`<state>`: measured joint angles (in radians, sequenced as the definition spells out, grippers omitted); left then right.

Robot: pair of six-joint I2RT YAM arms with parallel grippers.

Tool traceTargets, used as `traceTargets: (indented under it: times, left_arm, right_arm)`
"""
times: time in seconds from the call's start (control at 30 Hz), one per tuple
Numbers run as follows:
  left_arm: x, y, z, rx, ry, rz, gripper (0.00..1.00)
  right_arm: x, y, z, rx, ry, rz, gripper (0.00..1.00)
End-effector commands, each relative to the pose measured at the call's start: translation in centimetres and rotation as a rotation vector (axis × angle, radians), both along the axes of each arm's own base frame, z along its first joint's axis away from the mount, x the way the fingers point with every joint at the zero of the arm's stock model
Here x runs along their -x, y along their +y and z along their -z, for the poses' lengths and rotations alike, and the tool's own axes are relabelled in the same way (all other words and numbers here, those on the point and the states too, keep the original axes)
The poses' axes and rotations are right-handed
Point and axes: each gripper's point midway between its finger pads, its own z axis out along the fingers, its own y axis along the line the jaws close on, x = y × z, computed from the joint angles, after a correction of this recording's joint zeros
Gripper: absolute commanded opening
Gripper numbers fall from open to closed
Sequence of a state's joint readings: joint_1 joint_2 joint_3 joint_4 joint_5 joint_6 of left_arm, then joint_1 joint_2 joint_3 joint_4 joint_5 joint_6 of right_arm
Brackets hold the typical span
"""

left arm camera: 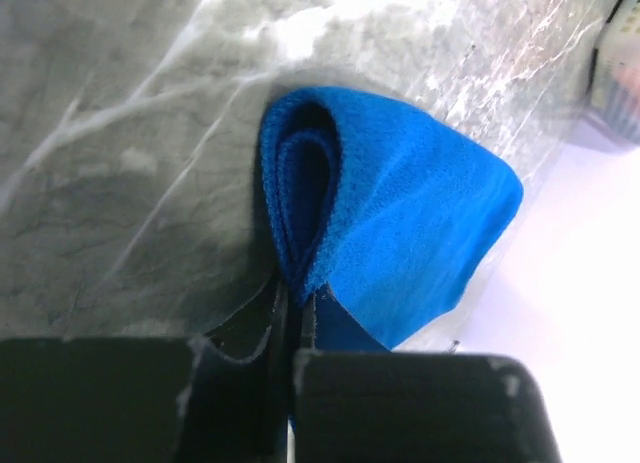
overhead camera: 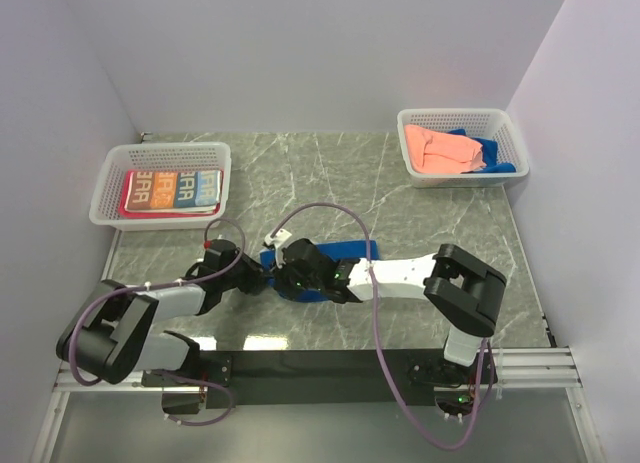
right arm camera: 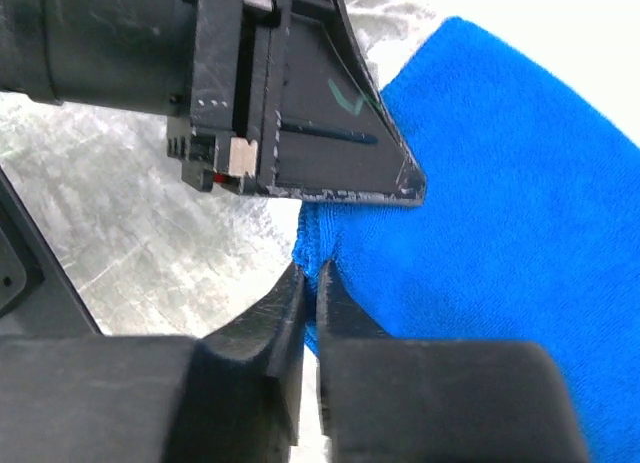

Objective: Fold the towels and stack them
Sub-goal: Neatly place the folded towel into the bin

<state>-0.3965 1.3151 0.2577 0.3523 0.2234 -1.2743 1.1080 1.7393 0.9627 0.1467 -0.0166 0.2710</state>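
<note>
My left gripper [left arm camera: 295,295] clamps the doubled edge of the deep blue terry towel [left arm camera: 400,213] on the grey marbled table [overhead camera: 440,218]. My right gripper [right arm camera: 310,275] has its jaws almost together at that towel's edge; I cannot tell if it grips. 1 printed orange-blue towel [overhead camera: 175,188] lies folded in the left white mesh basket [overhead camera: 108,183]. A salmon-peach towel [overhead camera: 435,148] and a second blue towel [overhead camera: 497,155] wait crumpled in the right basket [overhead camera: 455,116].
</note>
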Motion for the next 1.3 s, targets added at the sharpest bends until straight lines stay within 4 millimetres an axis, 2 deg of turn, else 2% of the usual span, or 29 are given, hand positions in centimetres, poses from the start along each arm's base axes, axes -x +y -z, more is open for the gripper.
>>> traceTargets:
  times: [0.0,0.03,0.07,0.1,0.13,0.2,0.23,0.27,0.3,0.33,0.37,0.4,0.43,0.47,0.53,0.57,0.63,0.67,0.8,0.83,0.9,0.93,1.03,1.07,1.27]
  left_arm:
    - [-1.1,1.1,-0.7,-0.117,-0.052,0.005,0.01]
    - [-1.9,0.9,-1.8,-0.129,-0.081,0.014,0.01]
    - [-1.6,1.3,-1.6,-0.174,-0.071,0.042,0.01]
    - [-1.8,1.3,-1.9,-0.193,-0.078,0.059,0.01]
    - [-2.8,1.0,-3.3,-0.204,-0.113,0.069,0.01]
    - [-2.6,1.4,-3.5,-0.268,-0.107,0.116,0.01]
    - [-4.1,1.3,-5.1,-0.291,-0.145,0.113,0.01]
    - [-3.8,1.8,-5.0,-0.349,-0.125,0.147,0.01]
    - [-4.4,2.0,-5.5,-0.376,-0.128,0.156,0.01]
    - [-6.0,1.8,-7.1,-0.418,-0.162,0.174,0.01]
    - [-6.8,2.2,-7.5,-0.458,-0.16,0.173,0.01]
    - [-6.7,2.7,-7.6,-0.496,-0.13,0.188,0.01]
    - [-8.4,2.3,-9.3,-0.516,-0.164,0.206,0.01]
    - [-9.4,2.9,-9.9,-0.546,-0.17,0.191,0.01]
    - [-11.4,3.3,-11.9,-0.582,-0.189,0.198,0.01]
    - [-12.3,4.1,-12.5,-0.591,-0.19,0.183,0.01]
    - [-14.2,5.0,-14.3,-0.619,-0.193,0.184,0.01]
    - [-15.1,6.2,-14.8,-0.628,-0.186,0.163,0.01]
    - [-17.7,9.0,-17.4,-0.68,-0.175,0.156,0.01]
    - [-18.7,9.5,-18.8,-0.709,-0.201,0.158,0.01]
    - [-18.7,11.4,-19.4,-0.769,-0.156,0.143,0.01]
    - [-19.6,12.8,-20.6,-0.822,-0.166,0.11,0.01]
    - [-20.3,15.0,-21.8,-0.881,-0.157,0.091,0.01]
    - [-20.4,16.3,-21.9,-0.897,-0.135,0.074,0.01]
    - [-22.0,20.6,-22.8,-0.991,-0.098,0.068,0.01]
  right_arm:
    - [-0.8,0.0,-3.6,-0.093,-0.067,0.038,0.36]
    - [-0.8,-0.3,-3.7,-0.092,-0.073,0.049,0.45]
    - [-1.1,-0.8,-4.4,-0.095,-0.084,0.069,0.53]
    - [-1.0,-1.3,-4.4,-0.088,-0.086,0.078,0.67]
    - [-1.0,-1.6,-4.6,-0.086,-0.087,0.088,0.71]
    - [-0.8,-3.1,-5.2,-0.085,-0.089,0.124,0.82]
    - [-0.9,-3.8,-6.3,-0.104,-0.104,0.151,0.85]
    - [-0.6,-4.9,-5.5,-0.09,-0.092,0.175,0.87]
    - [-0.7,-5.7,-5.7,-0.092,-0.102,0.201,0.9]
    - [-0.6,-6.4,-6.9,-0.126,-0.116,0.218,0.91]
    - [-0.1,-7.6,-6.1,-0.107,-0.107,0.232,0.94]
    - [-0.1,-8.3,-6.3,-0.11,-0.118,0.246,0.94]
    - [0.0,-9.1,-7.6,-0.14,-0.135,0.261,0.96]
    - [0.3,-10.1,-7.0,-0.115,-0.135,0.27,0.96]
    - [0.2,-11.4,-8.3,-0.136,-0.163,0.302,1.0]
    - [0.3,-12.2,-7.9,-0.114,-0.165,0.308,1.0]
    - [0.3,-13.0,-8.6,-0.121,-0.18,0.318,1.0]
    - [0.4,-13.5,-8.4,-0.104,-0.182,0.319,1.0]
    - [0.5,-14.2,-8.4,-0.085,-0.19,0.317,1.0]
    - [0.5,-14.3,-8.3,-0.077,-0.191,0.318,1.0]
    - [0.4,-14.4,-8.4,-0.05,-0.19,0.319,1.0]
    - [0.3,-14.4,-8.4,-0.033,-0.193,0.314,1.0]
    - [0.1,-14.0,-9.1,-0.019,-0.196,0.302,1.0]
    - [0.0,-13.7,-9.6,-0.023,-0.208,0.296,1.0]
    - [-1.0,-13.0,-10.0,0.03,-0.216,0.283,0.99]
